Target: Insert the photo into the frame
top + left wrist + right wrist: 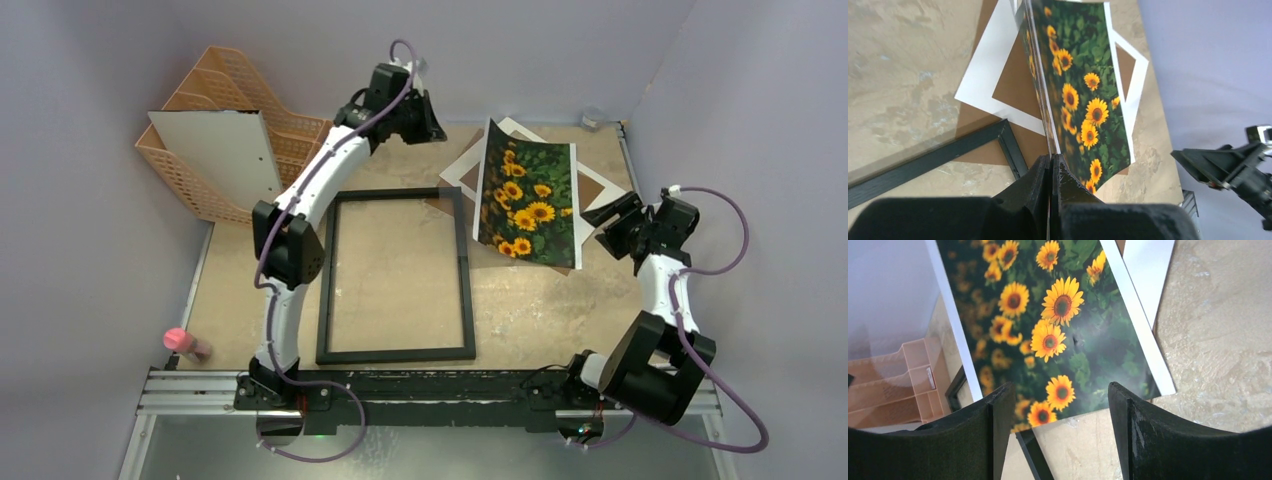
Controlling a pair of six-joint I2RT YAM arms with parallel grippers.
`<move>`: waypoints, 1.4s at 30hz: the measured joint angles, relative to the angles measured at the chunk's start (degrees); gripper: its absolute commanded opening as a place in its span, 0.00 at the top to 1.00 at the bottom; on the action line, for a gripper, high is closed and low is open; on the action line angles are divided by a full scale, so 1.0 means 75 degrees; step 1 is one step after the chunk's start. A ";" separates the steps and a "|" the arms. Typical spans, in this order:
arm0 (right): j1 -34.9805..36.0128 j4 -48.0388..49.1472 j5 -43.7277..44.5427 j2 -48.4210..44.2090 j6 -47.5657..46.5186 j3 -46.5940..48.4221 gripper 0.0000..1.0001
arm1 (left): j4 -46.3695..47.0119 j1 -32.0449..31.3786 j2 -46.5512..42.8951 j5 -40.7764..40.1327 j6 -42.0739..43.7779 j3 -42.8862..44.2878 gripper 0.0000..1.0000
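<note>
Left gripper (1051, 159) first: its two black fingers (1035, 175) are pressed flat together, pinching something thin and clear beside the photo (1083, 90), a glossy rectangular print of yellow sunflowers on dark green leaves. Only the left wrist view shows that pinch. From above, the gripper sits left of the print's far left corner and the contact itself can't be made out.

Over to the right gripper (1060, 390): its black fingers are spread wide with nothing between them. The print's lower corner shows in the gap, farther off. The overhead view puts this gripper just beside the photo's right edge, and I can't tell whether it touches.

The photo is up off the tan table (520, 310), tilted and bowed. It hangs over the white mat board (462, 172) with its rectangular window and the plain brown backing board (597, 186) beneath.

The frame (397, 353), a large rectangle with a thin black border and clear glass, lies flat to the left of the print, with no picture in it. Only the overhead view takes in all of it. The left wrist catches one black corner close to the print's lower end.

Also seen from above: an orange plastic mesh organiser (185, 180) at the far left, holding a white board (220, 150).
</note>
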 measured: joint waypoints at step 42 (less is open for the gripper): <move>0.2754 0.7877 -0.2582 0.0906 0.3124 0.2349 0.01 | 0.4736 0.1760 -0.4712 0.5039 -0.1614 -0.1102 1.00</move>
